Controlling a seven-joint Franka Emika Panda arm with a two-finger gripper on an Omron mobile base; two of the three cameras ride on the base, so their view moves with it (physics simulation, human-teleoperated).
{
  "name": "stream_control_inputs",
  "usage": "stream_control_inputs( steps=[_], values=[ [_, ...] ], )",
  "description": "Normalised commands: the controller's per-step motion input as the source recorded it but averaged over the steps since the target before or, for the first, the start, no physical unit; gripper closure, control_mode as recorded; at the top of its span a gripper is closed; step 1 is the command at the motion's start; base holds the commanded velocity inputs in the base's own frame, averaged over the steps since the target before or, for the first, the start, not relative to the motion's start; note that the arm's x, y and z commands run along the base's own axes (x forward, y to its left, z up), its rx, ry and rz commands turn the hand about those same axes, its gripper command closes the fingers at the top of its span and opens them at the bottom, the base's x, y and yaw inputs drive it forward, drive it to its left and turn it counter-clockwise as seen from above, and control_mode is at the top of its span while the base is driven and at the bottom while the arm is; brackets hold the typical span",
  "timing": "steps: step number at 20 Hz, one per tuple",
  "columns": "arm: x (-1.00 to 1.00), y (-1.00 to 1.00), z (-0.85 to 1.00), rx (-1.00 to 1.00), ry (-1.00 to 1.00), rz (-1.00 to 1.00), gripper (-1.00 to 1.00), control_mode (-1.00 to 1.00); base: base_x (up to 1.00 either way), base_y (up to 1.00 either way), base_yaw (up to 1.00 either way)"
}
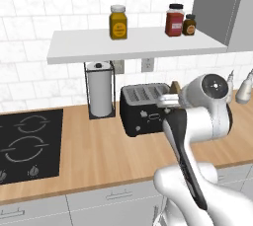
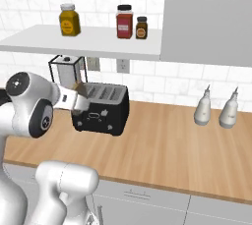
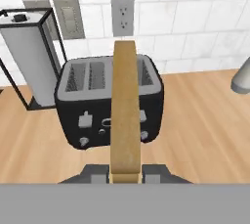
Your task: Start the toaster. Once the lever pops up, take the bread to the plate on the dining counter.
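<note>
The black toaster [image 1: 143, 109] [image 2: 101, 108] [image 3: 97, 103] stands on the wood counter against the tiled wall. Its lever [image 3: 86, 119] sits on the front face. My gripper [image 3: 126, 173] [image 1: 170, 99] [image 2: 74, 99] hovers just in front of and above the toaster, shut on the bread [image 3: 125, 105]. The tan slice stands edge-on between the fingers and rises over the toaster's right slots. A corner of the bread [image 1: 175, 86] [image 2: 78, 87] pokes up beside the hand. The plate and the dining counter are out of view.
A paper towel holder [image 1: 100, 89] [image 3: 29, 61] stands left of the toaster, and a black cooktop [image 1: 29, 141] lies further left. A shelf [image 1: 133, 45] with jars hangs overhead. Two white bottles [image 2: 204, 106] stand to the right. Wall outlets [image 3: 122, 15] are behind the toaster.
</note>
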Motion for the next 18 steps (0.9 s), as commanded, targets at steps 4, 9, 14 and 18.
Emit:
stream_control_inputs(
  steps=[4,9,14,18],
  values=[
    [-1.0,-0.09,-0.01,-0.01,0.33,-0.09,1.0,-1.0,0.0,0.0,0.0],
    [-0.62,-0.25,-0.01,0.0,0.02,-0.01,1.0,-1.0,0.0,0.0,0.0],
    [-0.01,-0.23,-0.04,0.0,0.0,0.16,1.0,-1.0,0.0,0.0,0.0],
    [0.0,-0.01,-0.01,0.0,0.0,0.11,1.0,-1.0,0.0,0.0,0.0]
  ],
)
